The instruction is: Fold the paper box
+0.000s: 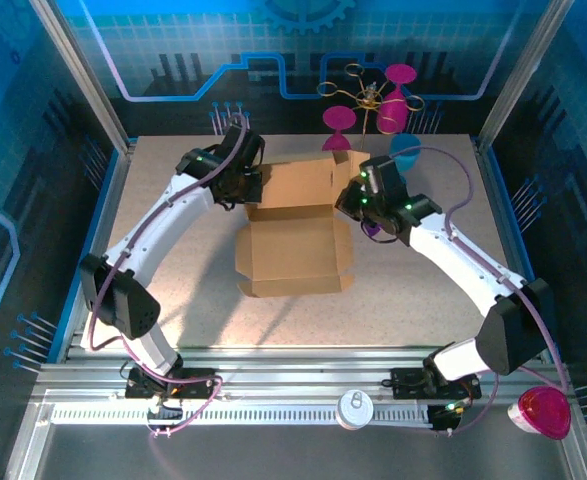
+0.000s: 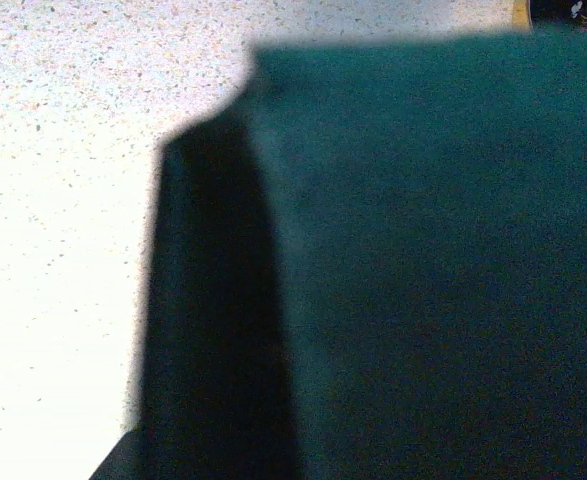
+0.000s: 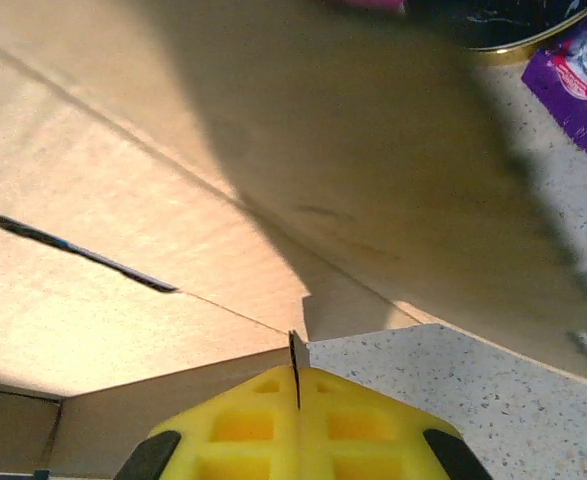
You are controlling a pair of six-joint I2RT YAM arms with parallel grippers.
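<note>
The brown paper box (image 1: 293,250) lies open in the middle of the table, its rear panel raised between the two arms. My left gripper (image 1: 251,188) is at that panel's left edge; in the left wrist view the fingers are hidden and a dark shadowed cardboard face (image 2: 423,250) stands close to the lens. My right gripper (image 1: 351,195) is at the right rear corner. Its yellow fingers (image 3: 243,430) are shut on a thin upright cardboard edge, the right gripper (image 3: 297,385) pinching it between them. The box's inner panels (image 3: 123,200) spread out beyond.
A purple snack packet (image 3: 583,80) and a dark gold-rimmed dish (image 3: 503,25) lie just right of the box. Magenta goblets (image 1: 338,122) and a blue one (image 1: 405,150) stand at the back. A white round tin (image 1: 354,407) and pink cup (image 1: 543,412) sit near the front rail.
</note>
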